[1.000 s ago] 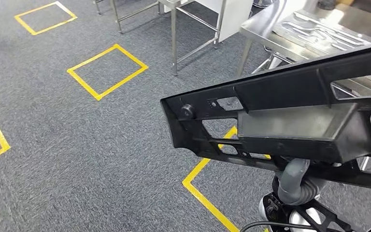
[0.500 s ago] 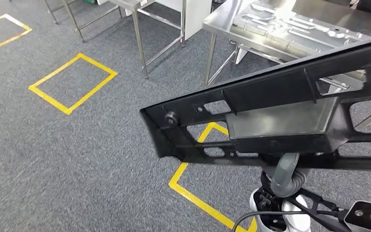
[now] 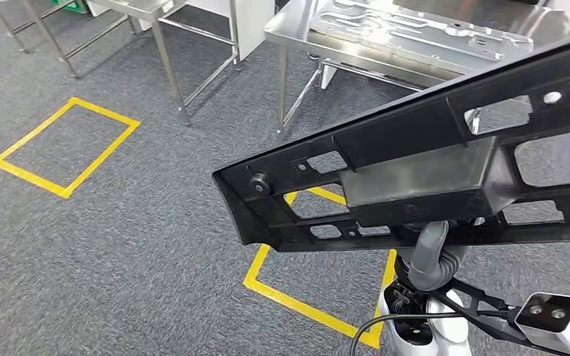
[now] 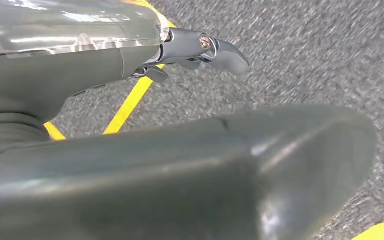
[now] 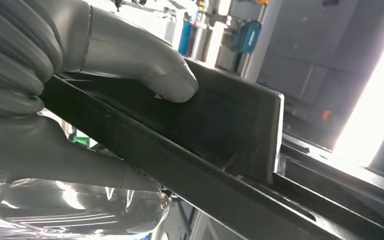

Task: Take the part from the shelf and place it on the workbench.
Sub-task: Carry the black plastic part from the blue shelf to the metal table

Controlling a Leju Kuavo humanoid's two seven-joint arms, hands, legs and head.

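Observation:
The part (image 3: 415, 170) is a long black plastic frame with cut-outs and a grey box-shaped middle. It hangs tilted above the carpet and reaches past the picture's right edge. My right hand (image 3: 432, 256) grips it from below, near its middle. In the right wrist view the grey thumb (image 5: 135, 50) presses on the part's black wall (image 5: 230, 115). The steel workbench (image 3: 297, 37) stands ahead at the top, with a pressed metal sheet (image 3: 415, 30) lying on it. My left hand (image 4: 180, 165) hangs over the carpet with nothing in it, its dark fingers (image 4: 220, 50) apart from the thumb.
Yellow tape squares (image 3: 63, 144) mark the grey carpet, and one (image 3: 297, 304) lies just under the part. A second steel table's legs (image 3: 167, 67) stand at the top left. A white boxed unit (image 3: 557, 320) and a black cable (image 3: 386, 330) sit at the bottom right.
The whole view has shifted: the workbench now lies nearer and more to the middle, and the tape squares have slid left. My right hand still holds the part the same way.

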